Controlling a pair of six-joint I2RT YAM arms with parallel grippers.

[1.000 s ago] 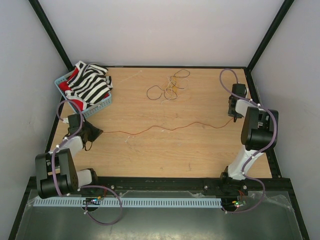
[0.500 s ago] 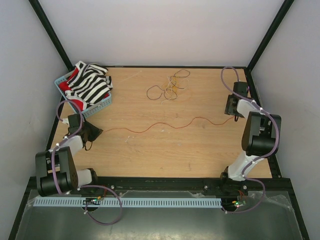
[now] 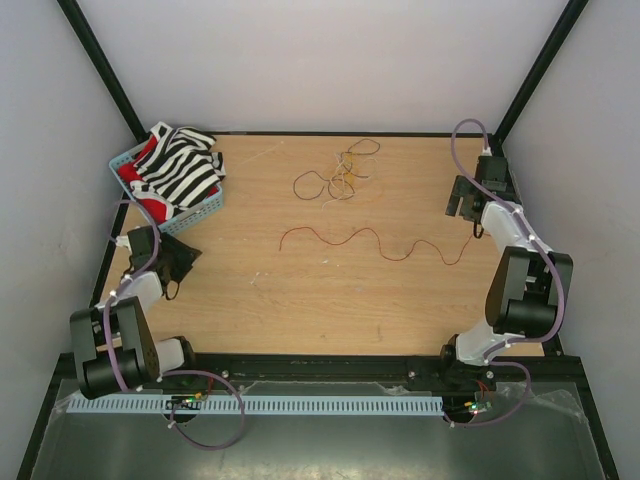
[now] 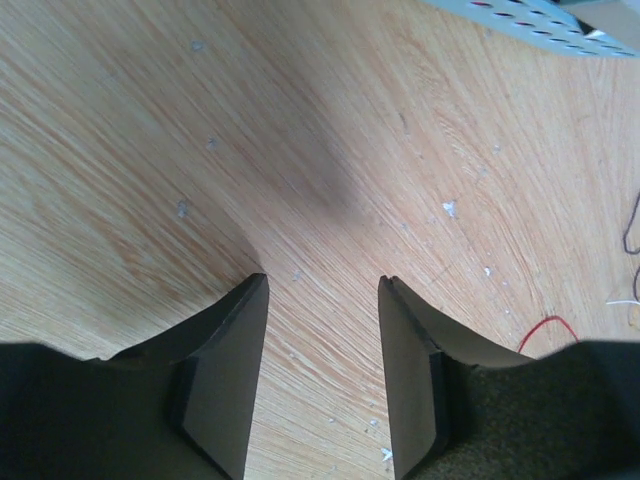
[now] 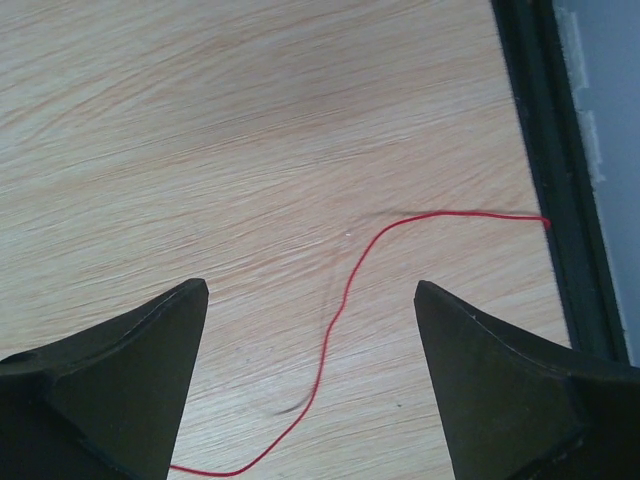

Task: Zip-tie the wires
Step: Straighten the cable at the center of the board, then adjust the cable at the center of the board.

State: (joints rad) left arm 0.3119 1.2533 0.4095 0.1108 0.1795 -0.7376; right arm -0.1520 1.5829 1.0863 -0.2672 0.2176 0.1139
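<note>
The left end effector [image 4: 322, 282] hovers parted above the wooden table [image 4: 150, 130].

Two arms [image 3: 118, 335] [image 3: 522, 285], one basket [image 3: 196, 215], one wire [image 3: 365, 229], one tangle [image 3: 340, 178]

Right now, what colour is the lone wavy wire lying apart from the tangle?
Red. The wire shows best in the right wrist view.

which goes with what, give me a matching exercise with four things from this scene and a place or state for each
1 red wire
2 tangle of wires
3 basket
4 right gripper

a far left corner
b open, holding nothing
c loose wavy line across the middle
d far middle

Pairs: 1-c, 2-d, 3-a, 4-b
</note>
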